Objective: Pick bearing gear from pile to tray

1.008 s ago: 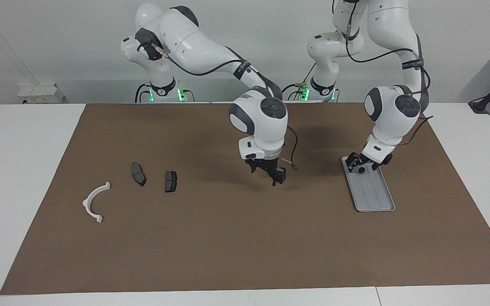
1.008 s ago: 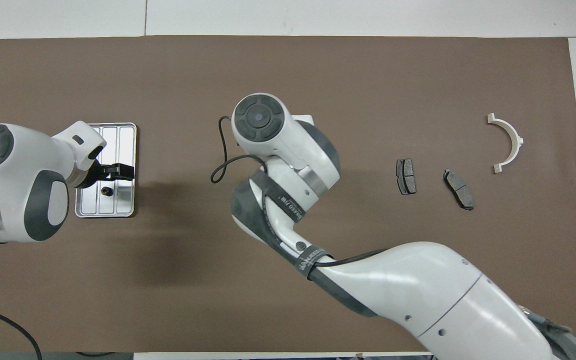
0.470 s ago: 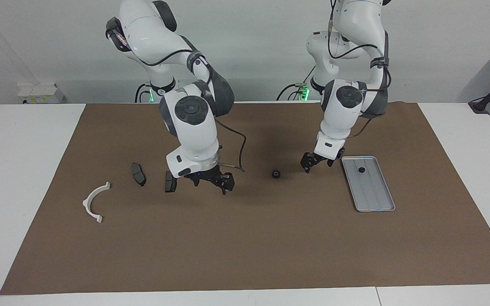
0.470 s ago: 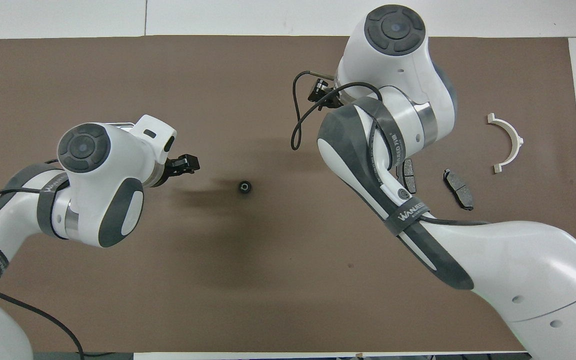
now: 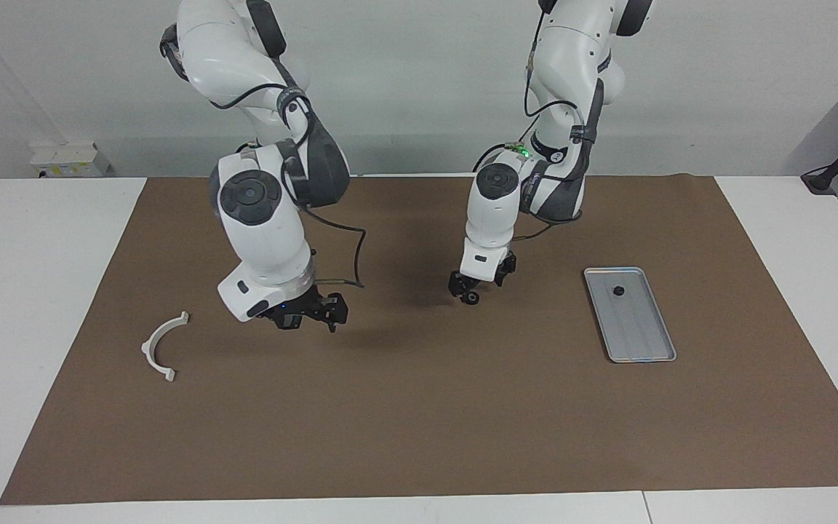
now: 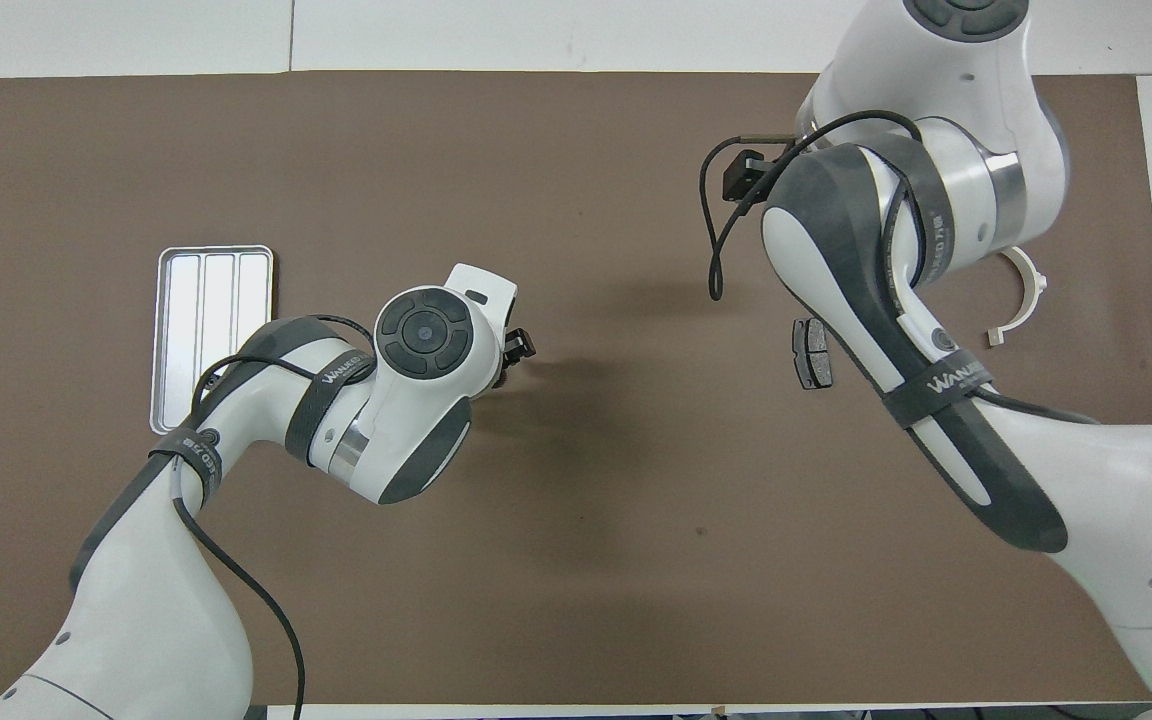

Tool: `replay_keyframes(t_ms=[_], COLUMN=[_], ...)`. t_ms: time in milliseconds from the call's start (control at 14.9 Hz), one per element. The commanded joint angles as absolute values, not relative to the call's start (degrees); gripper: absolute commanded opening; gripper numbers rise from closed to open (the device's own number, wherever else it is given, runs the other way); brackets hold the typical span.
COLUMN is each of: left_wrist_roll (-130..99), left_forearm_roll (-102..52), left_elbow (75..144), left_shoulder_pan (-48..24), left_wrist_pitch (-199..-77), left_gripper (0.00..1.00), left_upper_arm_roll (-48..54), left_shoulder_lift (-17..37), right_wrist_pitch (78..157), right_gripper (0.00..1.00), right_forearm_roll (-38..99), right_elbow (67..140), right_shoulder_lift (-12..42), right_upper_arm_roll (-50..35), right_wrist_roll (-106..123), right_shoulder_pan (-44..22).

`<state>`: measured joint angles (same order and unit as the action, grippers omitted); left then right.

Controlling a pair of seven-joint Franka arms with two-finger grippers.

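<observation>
The bearing gear (image 5: 471,298), a small black round piece, lies on the brown mat midway between the pile and the tray (image 5: 643,348). My left gripper (image 5: 471,290) is down at the gear, open, its fingertips on either side of it. In the overhead view the left gripper (image 6: 519,347) hides the gear. Another small black piece (image 5: 618,291) lies in the silver tray (image 6: 166,300), at the end nearer the robots. My right gripper (image 5: 311,314) hangs open and holds nothing, well above the mat beside the pile.
Of the pile, the white half-ring bracket (image 5: 163,346) lies toward the right arm's end of the table. One dark brake pad (image 6: 811,352) shows beside the right arm in the overhead view. The mat (image 5: 419,422) covers most of the white table.
The left gripper left the tray, where a black piece stays, and came down at the gear on the mat. The right gripper swung from the mat's middle to the pile, uncovering the gear.
</observation>
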<state>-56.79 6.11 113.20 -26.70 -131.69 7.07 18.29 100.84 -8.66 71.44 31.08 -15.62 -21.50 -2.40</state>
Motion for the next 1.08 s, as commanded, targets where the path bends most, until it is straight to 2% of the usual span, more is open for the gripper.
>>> replay_keyframes(t_ms=[0,269,336,538,739,1008], left_wrist_roll=[-58.18,-60.12,-60.73,-61.08,-61.17,-61.17], left_forearm_roll=[7.65,7.65,7.73,7.65,7.65,7.65], left_elbow=[112.24,112.5,112.59,112.94,112.94,112.94], left_shoulder_pan=[-27.51,-27.6,-27.6,-28.3,-28.3,-28.21], left_wrist_pitch=[-133.76,-134.74,-135.08,-135.53,-135.53,-135.53], left_gripper=[1.0,0.99,0.93,0.87,0.73,0.71], left_upper_arm_roll=[6.06,6.15,6.15,6.07,6.15,6.07], left_shoulder_lift=[19.95,20.48,20.57,20.57,20.57,20.65], right_wrist_pitch=[104.4,104.07,103.89,101.18,96.61,93.08], right_gripper=[1.0,1.0,1.0,1.0,1.0,1.0], right_forearm_roll=[-7.12,-3.52,-3.52,-3.52,-3.52,-0.45], right_elbow=[82.06,90.15,92.26,95.53,96.94,96.33], right_shoulder_lift=[22.17,12.59,9.7,3.45,-2.0,-5.71], right_upper_arm_roll=[-13.2,-8.27,-7.65,-5.72,-5.54,-3.0], right_wrist_roll=[-13.47,-3.46,-0.73,2.55,2.55,2.46], right_shoulder_pan=[-1.14,-0.36,0.08,0.17,0.61,0.44])
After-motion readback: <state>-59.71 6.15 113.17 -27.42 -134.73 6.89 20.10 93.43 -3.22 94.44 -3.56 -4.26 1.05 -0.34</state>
